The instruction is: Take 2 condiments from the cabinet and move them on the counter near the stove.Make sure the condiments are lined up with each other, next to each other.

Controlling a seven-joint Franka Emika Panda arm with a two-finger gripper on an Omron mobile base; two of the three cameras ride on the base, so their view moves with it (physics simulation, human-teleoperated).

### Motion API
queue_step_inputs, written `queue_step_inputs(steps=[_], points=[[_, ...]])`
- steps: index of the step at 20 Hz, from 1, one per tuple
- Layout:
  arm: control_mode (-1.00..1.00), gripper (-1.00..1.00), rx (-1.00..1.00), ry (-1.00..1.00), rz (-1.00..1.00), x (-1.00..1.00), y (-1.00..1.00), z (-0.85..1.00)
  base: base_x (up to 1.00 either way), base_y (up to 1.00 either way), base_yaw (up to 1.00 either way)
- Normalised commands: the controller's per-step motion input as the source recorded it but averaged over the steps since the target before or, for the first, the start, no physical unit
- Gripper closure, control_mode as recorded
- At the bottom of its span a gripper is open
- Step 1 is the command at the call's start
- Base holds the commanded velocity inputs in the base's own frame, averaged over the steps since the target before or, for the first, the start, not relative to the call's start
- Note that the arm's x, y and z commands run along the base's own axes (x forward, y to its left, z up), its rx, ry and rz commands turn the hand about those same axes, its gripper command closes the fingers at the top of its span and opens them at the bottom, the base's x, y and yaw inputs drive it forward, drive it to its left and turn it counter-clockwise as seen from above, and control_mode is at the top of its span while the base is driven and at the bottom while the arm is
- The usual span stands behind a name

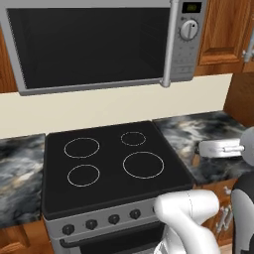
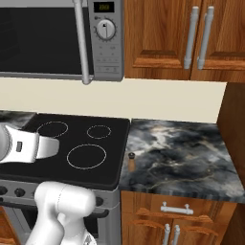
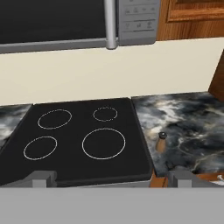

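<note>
Dark fingers [image 3: 111,179] stand spread and empty above the stove's [image 3: 83,144] front edge. From them I see the brown shaker [image 3: 161,142] upright on the worktop [image 3: 188,127], ahead and right, just beside the stove.

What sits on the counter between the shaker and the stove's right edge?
Nothing: in the right base view the tan shaker stands on the counter just beside the stove, with bare stone between them. The hand view agrees.
</note>
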Motion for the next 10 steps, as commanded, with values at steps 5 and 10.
queue_step_inputs(steps=[5, 10], points=[[1.00, -1.00, 0.00, 0.00, 0.00, 0.00, 0.00, 0.00, -0.40, 0.10, 0.00], [1.00, -1.00, 0.00, 0.00, 0.00, 0.00, 0.00, 0.00, -0.32, 0.22, 0.00]])
